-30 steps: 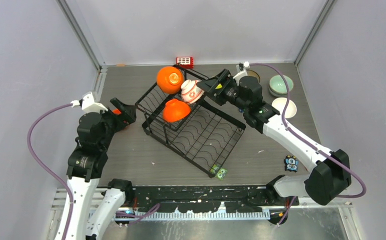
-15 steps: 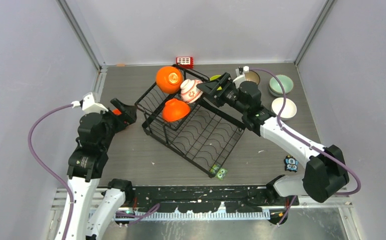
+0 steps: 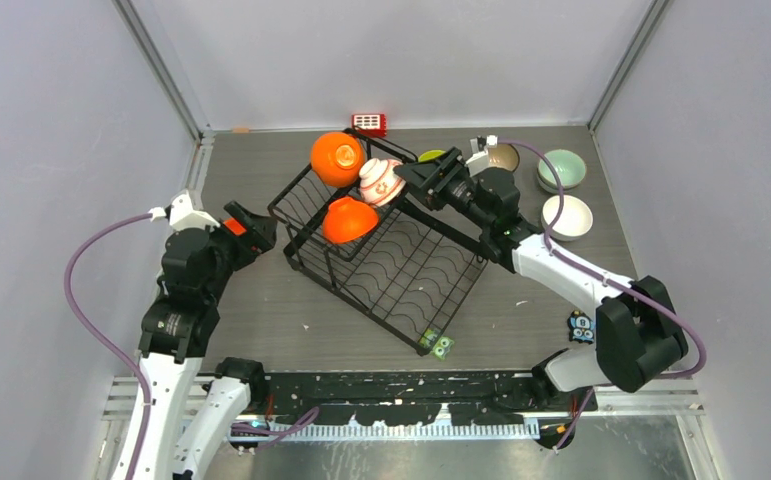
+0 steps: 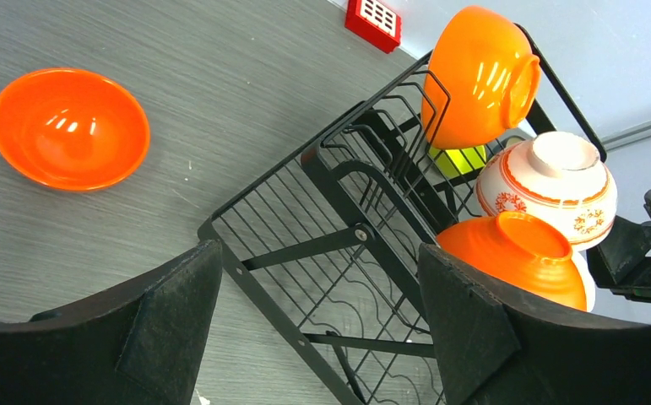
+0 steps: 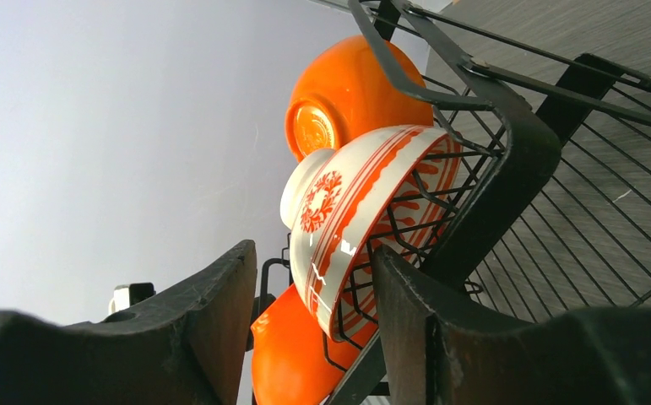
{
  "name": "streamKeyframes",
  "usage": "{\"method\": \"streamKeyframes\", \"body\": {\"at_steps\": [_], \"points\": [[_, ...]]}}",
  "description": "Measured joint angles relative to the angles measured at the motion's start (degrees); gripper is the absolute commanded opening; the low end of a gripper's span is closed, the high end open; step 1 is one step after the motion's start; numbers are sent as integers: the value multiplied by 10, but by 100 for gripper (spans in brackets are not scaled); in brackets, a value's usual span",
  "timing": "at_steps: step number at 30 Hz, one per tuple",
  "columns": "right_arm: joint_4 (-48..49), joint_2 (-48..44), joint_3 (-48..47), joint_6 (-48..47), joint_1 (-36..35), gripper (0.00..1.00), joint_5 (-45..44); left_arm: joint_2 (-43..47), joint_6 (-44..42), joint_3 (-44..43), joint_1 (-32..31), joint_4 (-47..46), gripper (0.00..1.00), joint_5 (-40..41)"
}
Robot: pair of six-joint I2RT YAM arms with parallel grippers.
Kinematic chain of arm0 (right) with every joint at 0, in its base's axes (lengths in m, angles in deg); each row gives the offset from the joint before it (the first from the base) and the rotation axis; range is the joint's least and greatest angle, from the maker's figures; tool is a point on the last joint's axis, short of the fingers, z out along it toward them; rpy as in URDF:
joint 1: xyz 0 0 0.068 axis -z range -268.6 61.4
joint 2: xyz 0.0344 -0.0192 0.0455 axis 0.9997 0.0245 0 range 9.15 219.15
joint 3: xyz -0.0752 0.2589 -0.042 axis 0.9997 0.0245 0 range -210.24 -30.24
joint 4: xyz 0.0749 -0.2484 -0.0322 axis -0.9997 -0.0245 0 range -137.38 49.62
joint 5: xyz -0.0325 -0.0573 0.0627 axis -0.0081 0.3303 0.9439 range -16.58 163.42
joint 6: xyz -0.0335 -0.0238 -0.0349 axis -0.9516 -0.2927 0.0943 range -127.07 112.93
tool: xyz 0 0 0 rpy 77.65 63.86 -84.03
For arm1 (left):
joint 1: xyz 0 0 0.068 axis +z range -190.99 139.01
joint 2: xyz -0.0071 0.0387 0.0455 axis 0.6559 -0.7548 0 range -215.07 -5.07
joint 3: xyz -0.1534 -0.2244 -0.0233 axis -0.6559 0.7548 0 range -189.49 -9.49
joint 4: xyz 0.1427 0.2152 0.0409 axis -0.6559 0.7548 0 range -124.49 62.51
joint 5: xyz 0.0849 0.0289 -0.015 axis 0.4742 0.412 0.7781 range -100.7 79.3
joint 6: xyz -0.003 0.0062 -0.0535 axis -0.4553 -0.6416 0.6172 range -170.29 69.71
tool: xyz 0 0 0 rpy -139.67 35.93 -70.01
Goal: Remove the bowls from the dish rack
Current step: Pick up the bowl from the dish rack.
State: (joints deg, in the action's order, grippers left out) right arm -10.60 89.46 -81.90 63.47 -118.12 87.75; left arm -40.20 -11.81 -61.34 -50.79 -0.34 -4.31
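The black wire dish rack (image 3: 401, 265) stands mid-table, its raised section holding an orange bowl (image 3: 338, 158), a white bowl with red floral pattern (image 3: 381, 182) and a second orange bowl (image 3: 349, 220). My right gripper (image 3: 410, 178) is open, with the floral bowl's (image 5: 364, 211) rim and a rack wire (image 5: 516, 152) between its fingers; a gap shows on the left side. My left gripper (image 3: 259, 232) is open and empty, just left of the rack (image 4: 339, 245). A third orange bowl (image 4: 68, 126) sits upright on the table by it.
At the back right stand a pale mint bowl (image 3: 561, 168), a white bowl (image 3: 567, 215), a brown bowl (image 3: 503, 155) and a lime green one (image 3: 431, 155). A red gridded block (image 3: 368, 122) lies at the back wall. Toy figures lie near the front (image 3: 439, 345) and right (image 3: 582, 326).
My right gripper has closed in around the floral bowl's rim. My left arm has shifted slightly right toward the rack. The bowls have not moved.
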Motion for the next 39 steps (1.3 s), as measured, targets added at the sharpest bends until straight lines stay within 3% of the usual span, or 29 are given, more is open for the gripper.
{"method": "streamKeyframes", "body": {"at_steps": [16,29,39], "points": [[76,31,11,30,0,51,38,0,1,7,0,0,87,0],[124,47,27,44,0,34,53,2,1,12,0,-1,86,0],[157,53,31,51,-2,16,61,7,1,17,0,-1,86,0]]}}
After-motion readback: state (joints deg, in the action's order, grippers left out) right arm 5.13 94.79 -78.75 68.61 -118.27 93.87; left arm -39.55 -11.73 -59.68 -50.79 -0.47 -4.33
